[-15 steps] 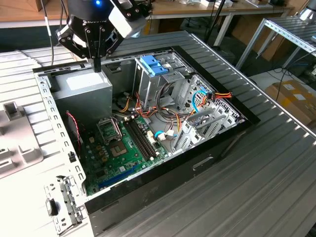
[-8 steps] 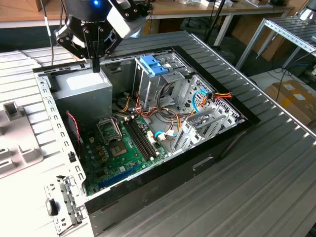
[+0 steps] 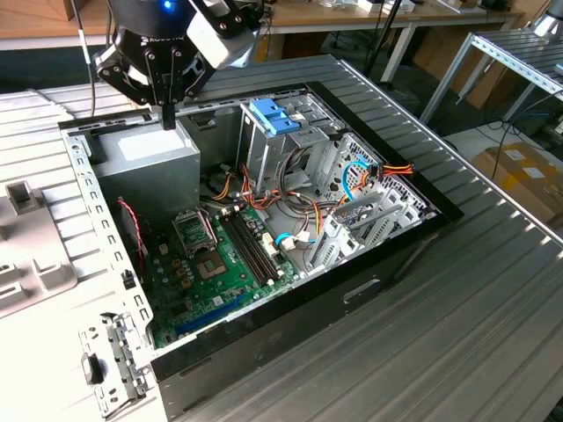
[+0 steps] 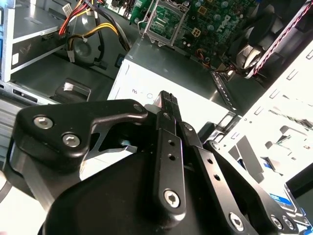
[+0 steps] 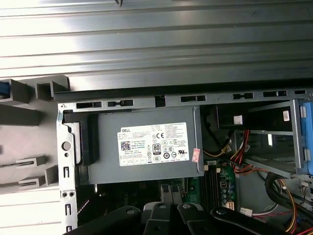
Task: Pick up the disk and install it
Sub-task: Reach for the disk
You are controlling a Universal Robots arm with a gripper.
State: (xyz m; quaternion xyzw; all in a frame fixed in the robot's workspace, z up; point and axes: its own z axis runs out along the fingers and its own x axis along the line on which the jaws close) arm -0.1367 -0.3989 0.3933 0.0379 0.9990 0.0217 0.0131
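- The disk [image 3: 274, 117], blue carrier uppermost, sits in the drive cage [image 3: 264, 158] at the far edge of the open computer case [image 3: 264, 330] in the exterior view.
- The gripper [image 3: 167, 121], jaws pressed together and empty, hangs over the power supply [image 3: 149, 163] in the case's corner, apart from the disk.

I get even, bright room light; in the second wrist view the power supply [image 4: 171, 93] glares white.

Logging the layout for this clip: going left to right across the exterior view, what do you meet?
From the left: pale side panel, power supply, disk in its blue carrier, orange-yellow cables.
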